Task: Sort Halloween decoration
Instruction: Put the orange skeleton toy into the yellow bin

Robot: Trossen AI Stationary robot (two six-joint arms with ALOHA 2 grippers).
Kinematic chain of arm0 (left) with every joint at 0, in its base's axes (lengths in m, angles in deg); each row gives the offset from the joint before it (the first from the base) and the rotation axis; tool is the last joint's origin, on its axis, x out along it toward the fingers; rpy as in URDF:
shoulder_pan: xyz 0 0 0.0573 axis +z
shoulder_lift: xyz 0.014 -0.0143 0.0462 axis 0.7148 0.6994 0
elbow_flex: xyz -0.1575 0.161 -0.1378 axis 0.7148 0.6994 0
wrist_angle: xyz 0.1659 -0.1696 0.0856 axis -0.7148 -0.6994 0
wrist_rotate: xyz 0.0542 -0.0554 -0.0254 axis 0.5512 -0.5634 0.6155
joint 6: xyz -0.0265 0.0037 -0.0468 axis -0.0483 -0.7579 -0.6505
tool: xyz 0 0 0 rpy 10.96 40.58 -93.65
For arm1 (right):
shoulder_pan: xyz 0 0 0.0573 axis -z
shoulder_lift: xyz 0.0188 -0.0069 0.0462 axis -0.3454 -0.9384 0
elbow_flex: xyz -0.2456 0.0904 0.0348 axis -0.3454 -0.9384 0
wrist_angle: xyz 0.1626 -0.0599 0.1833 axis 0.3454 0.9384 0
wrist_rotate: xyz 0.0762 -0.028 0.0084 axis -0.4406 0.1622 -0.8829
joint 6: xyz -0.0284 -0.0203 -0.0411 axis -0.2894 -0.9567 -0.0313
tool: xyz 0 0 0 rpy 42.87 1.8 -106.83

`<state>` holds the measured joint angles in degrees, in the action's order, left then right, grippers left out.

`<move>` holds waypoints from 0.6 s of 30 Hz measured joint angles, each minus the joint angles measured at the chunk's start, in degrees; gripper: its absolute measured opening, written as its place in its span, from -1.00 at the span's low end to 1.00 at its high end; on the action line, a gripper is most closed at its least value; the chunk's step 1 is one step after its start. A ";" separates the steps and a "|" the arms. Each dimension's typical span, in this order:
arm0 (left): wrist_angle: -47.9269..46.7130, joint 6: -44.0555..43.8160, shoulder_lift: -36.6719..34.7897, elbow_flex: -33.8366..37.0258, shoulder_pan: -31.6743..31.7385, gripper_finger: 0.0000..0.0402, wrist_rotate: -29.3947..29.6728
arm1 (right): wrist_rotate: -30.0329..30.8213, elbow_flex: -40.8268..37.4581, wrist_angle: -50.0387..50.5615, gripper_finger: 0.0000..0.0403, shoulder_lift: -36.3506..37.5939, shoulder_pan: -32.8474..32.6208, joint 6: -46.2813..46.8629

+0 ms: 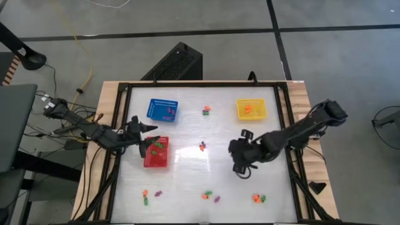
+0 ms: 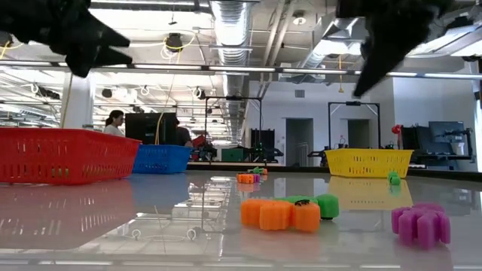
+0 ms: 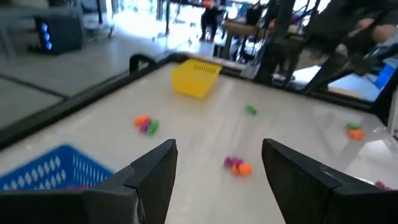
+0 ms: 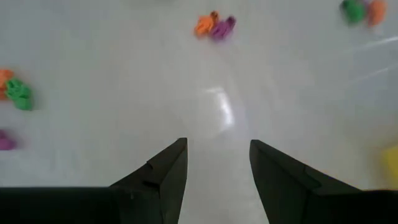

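Observation:
Tiny orange, green and purple trinkets lie scattered on the white table: one pair in the middle (image 1: 202,147), a cluster of three near the far edge (image 1: 206,110), and several along the near edge (image 1: 207,195), which show close up in the low view (image 2: 280,214). Some lie in the red basket (image 1: 156,153) and some in the yellow basket (image 1: 251,109). My left gripper (image 1: 152,134) (image 3: 217,149) hovers open over the red basket's far-left corner. My right gripper (image 1: 233,151) (image 4: 217,146) is open above bare table right of centre, its fingers towards the middle pair (image 4: 214,26).
A blue basket (image 1: 162,110) stands on the table's far left, just beyond the red one. A dark raised frame (image 1: 284,94) runs round the table. Bare table lies between the middle pair and the near-edge trinkets. A person (image 2: 114,122) shows in the room behind.

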<state>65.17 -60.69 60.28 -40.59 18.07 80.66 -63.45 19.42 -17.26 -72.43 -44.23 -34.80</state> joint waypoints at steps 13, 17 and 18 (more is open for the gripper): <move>3.87 7.72 0.02 0.00 0.00 0.13 -0.53 | -1.24 -5.81 -13.18 0.01 -3.84 8.12 17.04; 5.01 8.27 0.00 0.00 0.00 0.13 -0.50 | -6.23 -5.53 -28.92 0.01 -10.98 12.52 6.45; 5.17 8.23 0.02 0.00 0.00 0.13 -0.51 | -7.37 -4.91 -31.51 0.01 -12.90 13.51 4.64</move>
<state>70.34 -52.46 60.30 -40.59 18.07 80.15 -70.83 14.51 -48.76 -85.33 -30.72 -30.17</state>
